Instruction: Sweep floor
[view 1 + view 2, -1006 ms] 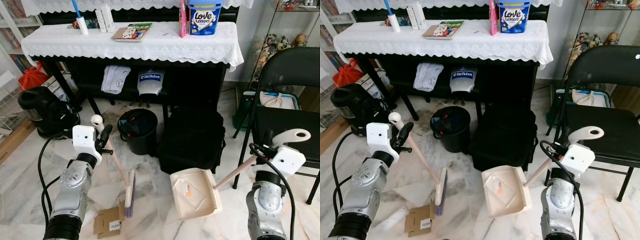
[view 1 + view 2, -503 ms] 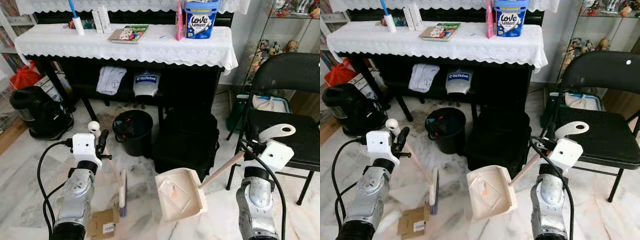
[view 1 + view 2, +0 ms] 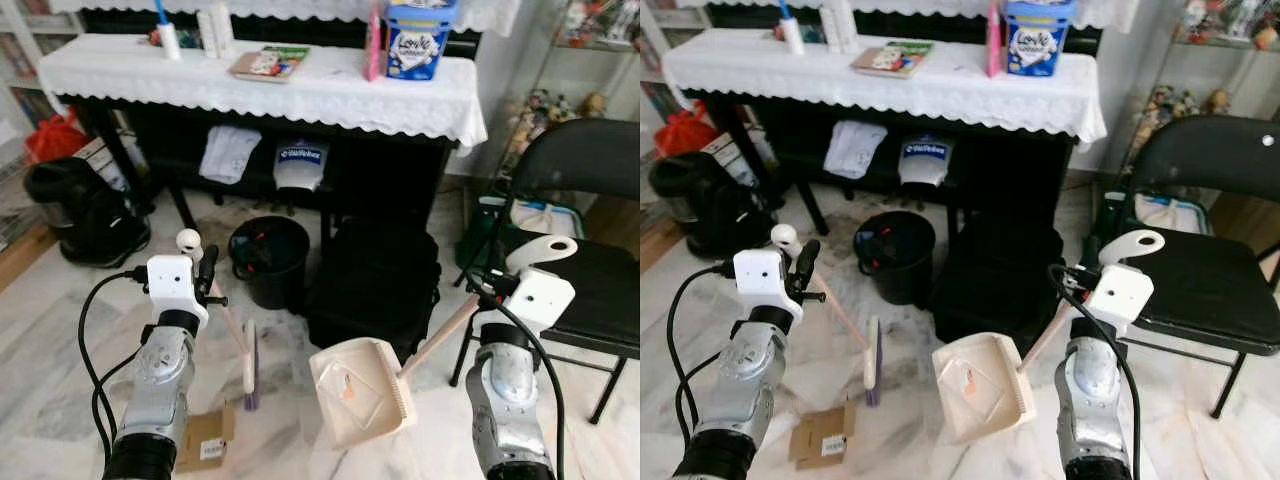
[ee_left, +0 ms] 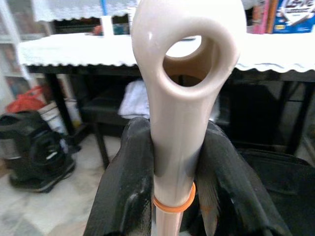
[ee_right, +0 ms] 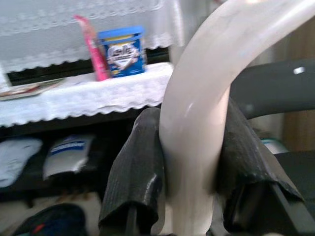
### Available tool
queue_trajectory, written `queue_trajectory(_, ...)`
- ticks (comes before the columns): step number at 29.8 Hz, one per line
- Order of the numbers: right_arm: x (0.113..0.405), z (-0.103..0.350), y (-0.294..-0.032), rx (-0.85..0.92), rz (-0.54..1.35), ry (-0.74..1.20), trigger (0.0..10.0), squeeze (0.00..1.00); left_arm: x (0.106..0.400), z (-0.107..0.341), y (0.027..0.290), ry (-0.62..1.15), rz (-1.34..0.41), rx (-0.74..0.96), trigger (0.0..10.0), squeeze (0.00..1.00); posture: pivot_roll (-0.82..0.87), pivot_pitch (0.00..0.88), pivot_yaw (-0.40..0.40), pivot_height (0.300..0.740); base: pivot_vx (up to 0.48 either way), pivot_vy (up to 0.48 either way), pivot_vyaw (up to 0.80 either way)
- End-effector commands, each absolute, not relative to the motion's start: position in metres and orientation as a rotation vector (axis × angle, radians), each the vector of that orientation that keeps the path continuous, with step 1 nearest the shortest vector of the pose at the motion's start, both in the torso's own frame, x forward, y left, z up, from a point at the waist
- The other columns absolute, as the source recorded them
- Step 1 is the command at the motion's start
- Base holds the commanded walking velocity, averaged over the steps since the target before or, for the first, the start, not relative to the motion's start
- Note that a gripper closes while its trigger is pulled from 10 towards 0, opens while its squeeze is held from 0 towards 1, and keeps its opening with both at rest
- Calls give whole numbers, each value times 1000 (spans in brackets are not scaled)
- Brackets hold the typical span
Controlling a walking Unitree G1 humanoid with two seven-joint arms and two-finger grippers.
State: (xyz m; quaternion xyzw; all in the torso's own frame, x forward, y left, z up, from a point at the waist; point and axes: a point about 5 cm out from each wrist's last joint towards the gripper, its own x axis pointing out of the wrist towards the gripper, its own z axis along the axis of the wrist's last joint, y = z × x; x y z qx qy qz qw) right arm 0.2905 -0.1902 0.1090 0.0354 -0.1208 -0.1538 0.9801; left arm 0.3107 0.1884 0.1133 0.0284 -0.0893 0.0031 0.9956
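My left gripper (image 3: 205, 275) is shut on the cream handle of a small broom (image 3: 232, 330). Its brush head (image 3: 249, 368) hangs just over the marble floor beside a flat cardboard piece (image 3: 205, 438). My right gripper (image 3: 497, 297) is shut on the long handle of a cream dustpan (image 3: 360, 391). The pan is held low and tilted, and a small orange scrap (image 3: 347, 392) lies in it. The left wrist view has the broom handle's looped end (image 4: 184, 123) between the black fingers (image 4: 129, 182). In the right wrist view the dustpan handle (image 5: 197, 132) is pinched the same way.
A black waste bin (image 3: 271, 260) and a black backpack (image 3: 375, 290) stand under a black table with a white lace cloth (image 3: 270, 85). A black folding chair (image 3: 590, 230) is on the right, a black appliance (image 3: 80, 215) on the left.
The whole view has shifted only slightly as the camera moved. Both grippers keep their hold; the dustpan and the broom have stayed low between the arms.
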Motion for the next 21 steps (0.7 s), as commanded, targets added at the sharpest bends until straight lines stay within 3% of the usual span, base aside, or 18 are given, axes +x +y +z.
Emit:
queue_trajectory(1,297,126,-182,114,-273,-315,10000,0,313,121,189,-221,7,92,10000,0,-25,0,59,740,0,0,800)
queue_trajectory(13,300,126,-177,169,-271,-312,10000,0,311,127,194,-245,37,129,10000,0,-13,0,70,740,0,0,800)
queue_trajectory(21,300,127,-175,178,-260,-319,10000,0,313,131,182,-266,14,106,10000,0,-19,0,73,740,0,0,800)
